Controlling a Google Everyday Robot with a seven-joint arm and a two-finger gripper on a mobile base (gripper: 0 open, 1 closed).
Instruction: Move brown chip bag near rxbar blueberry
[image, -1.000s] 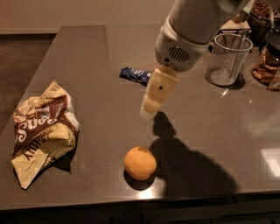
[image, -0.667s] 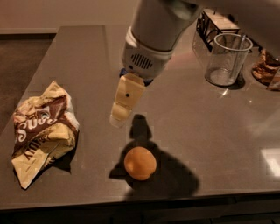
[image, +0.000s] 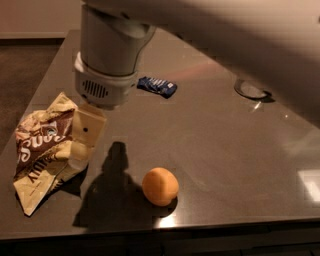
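Brown and cream foil of the brown chip bag (image: 42, 145) is seen crumpled at the left of the worktop (image: 225, 150), the tool (image: 82, 146) is held above its right edge, its grip not discernible, an orange ball (image: 160, 186) is set near the front, and the rxbar blueberry (image: 157, 86) is laid farther back, well apart from the bag.

Legible text: none in full. White lettering on the brown chip bag (image: 41, 150), left of frame, is creased and broken. White lettering on the rxbar blueberry (image: 157, 86), upper centre of the bench (image: 225, 150), is too small to read. The end effector (image: 80, 150), above the bag's right edge, is unmarked.
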